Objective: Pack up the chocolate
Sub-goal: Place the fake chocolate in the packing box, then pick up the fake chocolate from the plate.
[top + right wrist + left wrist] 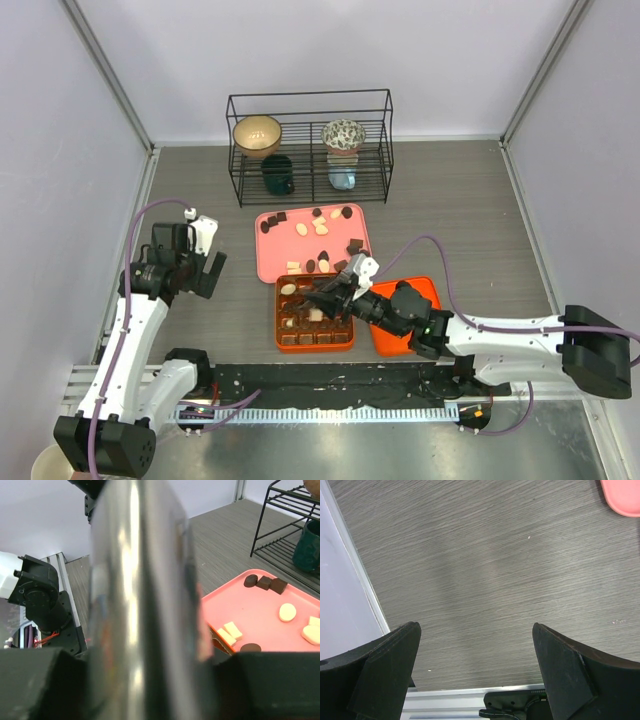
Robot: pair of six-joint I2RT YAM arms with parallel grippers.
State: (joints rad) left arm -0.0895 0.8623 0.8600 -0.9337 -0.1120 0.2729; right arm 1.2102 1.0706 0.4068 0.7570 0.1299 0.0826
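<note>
Chocolate [321, 229] lies scattered on the pink tray [268, 262] as dark brown and cream pieces. A few more pieces [315, 314] sit in cells of the orange gridded box [283, 342]. My right gripper [338, 296] hovers over the box's far half, partly open around a shiny metal tool [140, 580] that fills the right wrist view. Behind that tool I see the tray [250, 612] with cream [287, 612] and dark [264, 582] pieces. My left gripper [207, 266] is open and empty over bare table left of the tray, fingers [390, 655] wide apart.
An orange lid [418, 300] lies right of the gridded box, under my right arm. A black wire rack [310, 145] with bowls and mugs stands at the back. The table's metal rail [470, 692] runs along the near edge.
</note>
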